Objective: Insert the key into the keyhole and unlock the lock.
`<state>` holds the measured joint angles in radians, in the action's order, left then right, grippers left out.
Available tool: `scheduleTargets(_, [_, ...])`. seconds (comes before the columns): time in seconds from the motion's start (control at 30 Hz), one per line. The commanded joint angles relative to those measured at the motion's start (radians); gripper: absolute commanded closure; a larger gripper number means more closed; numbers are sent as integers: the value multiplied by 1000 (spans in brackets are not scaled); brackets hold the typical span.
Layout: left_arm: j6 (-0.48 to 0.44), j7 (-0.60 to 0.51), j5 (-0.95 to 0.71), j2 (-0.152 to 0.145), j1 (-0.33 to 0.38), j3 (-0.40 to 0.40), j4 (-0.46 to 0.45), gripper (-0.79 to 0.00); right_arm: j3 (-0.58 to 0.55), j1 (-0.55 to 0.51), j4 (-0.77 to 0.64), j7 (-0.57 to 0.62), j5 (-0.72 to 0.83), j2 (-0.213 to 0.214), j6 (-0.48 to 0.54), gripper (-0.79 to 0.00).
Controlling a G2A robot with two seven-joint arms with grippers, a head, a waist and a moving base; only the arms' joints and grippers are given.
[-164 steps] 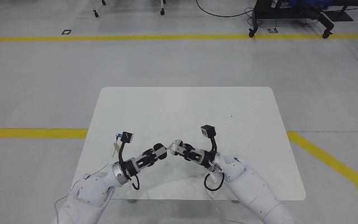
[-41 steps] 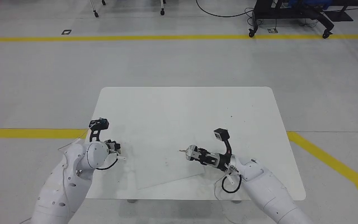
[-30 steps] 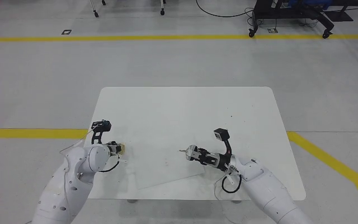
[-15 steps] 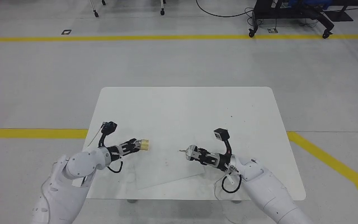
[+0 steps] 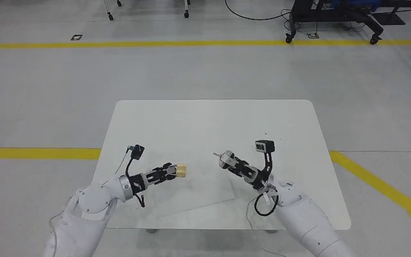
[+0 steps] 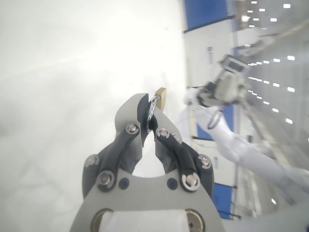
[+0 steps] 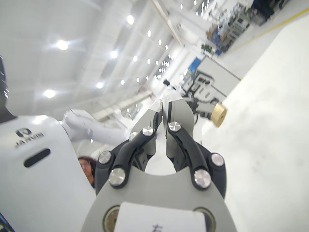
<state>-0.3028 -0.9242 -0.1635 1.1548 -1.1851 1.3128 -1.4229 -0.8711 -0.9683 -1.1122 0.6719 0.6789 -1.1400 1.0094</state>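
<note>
Currently the left gripper (image 6: 150, 109) is clamping the shackle (image 6: 152, 103) of the lock (image 5: 182, 170). The brass body is projecting past the fingertips, clear of the table (image 5: 270, 122). The right gripper (image 5: 225, 159) is pressing its fingers together on the key (image 5: 216, 155), and a thin sliver of the blade is protruding beyond the tips.

Both items are hanging above the front middle of the table, near each other but apart. The lock is lying to the robot's left of the key, with a gap between them.

Alignment is the governing relation. The lock's long axis is running along the left gripper's line, and its free end face is turning toward the right arm. In the right wrist view that face is showing as a brass disc, set off to one side of the gripper's own line. A small dark keyhole can be made out on it.

The key's long axis is pointing away from the robot and leftward, so the tip is aiming past the lock and not at its end face.

Judgement: insertion is not yet beginning. The next move is calling for swinging the key's axis into line with the lock's axis before closing the gap. Either arm is standing equally near the meeting point.
</note>
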Motion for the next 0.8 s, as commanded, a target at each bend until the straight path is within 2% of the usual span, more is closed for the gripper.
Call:
scheduleTargets(0.0, [-55,-65,-228,13,36,-36,57,0,-2,4,13,-21,51,-7,-10,0])
scheduleTargets(0.13, [-112,-142,-398,39,115,-114,132,0,-18,-10,7,-50,92,-14,-27,0])
scheduleTargets(0.37, [-189,-144,-409,74,221,-220,228,0,-73,-68,-63,-54,131,-7,-88,0])
scheduleTargets(0.53, [-245,-98,-387,95,260,-274,277,0,-53,-69,-115,-109,41,-20,-191,0])
scheduleTargets(0.77, [-305,-46,-334,98,266,-266,292,0,0,-34,-145,-176,-79,-50,-279,0])
